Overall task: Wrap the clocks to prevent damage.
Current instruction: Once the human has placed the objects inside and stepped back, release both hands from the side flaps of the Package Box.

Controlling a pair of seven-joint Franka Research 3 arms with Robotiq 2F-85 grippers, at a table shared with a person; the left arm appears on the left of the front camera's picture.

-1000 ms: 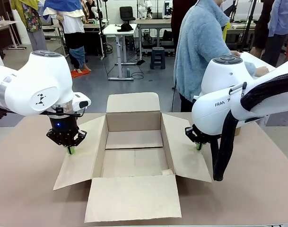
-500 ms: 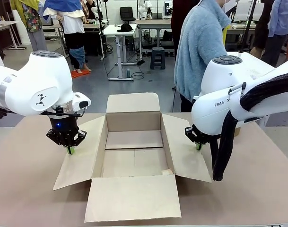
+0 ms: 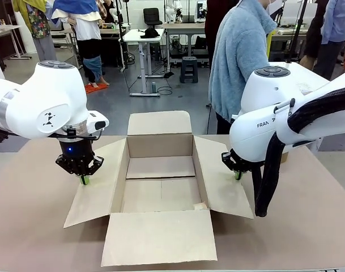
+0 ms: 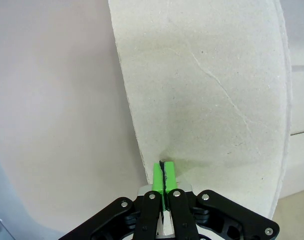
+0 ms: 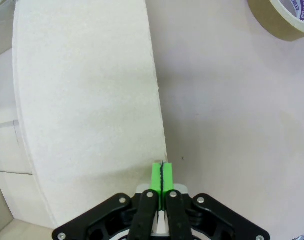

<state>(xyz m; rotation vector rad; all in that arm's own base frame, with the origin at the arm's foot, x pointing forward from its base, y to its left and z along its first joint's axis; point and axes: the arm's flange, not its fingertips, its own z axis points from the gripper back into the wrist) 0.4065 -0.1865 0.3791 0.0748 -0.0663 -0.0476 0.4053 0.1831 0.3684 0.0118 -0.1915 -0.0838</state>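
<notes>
Left gripper (image 3: 84,180), black with green pads, hangs from its white arm with the pads pressed flat together and nothing between them. It points straight down at the left side of an open brown cardboard box (image 3: 160,145). In the left wrist view, the clenched left gripper (image 4: 164,167) sits over the pale left flap (image 4: 206,90), just inside the flap's outer edge, with the light brown table (image 4: 57,100) beyond that edge. Whether the tips touch the cardboard cannot be told.

The right gripper (image 3: 238,175) mirrors it on the other side of the box. Its green pads are also clamped tight on nothing, and it points down at the outer edge of the right flap (image 3: 220,175). In the right wrist view, the right gripper (image 5: 162,170) lines up almost exactly with the edge of the right flap (image 5: 87,100), where cardboard meets the table (image 5: 231,125). A roll of brown packing tape (image 5: 284,17) lies on the table well beyond it, cut off by the corner of the picture.

The box stands in the middle of the table (image 3: 30,215), between the two grippers. All four flaps are folded outward, the left flap (image 3: 98,181) sloping down toward the left gripper, and the inside shows bare cardboard.

A person in a fuzzy light blue jacket (image 3: 240,56) stands at the far side, turned away.
</notes>
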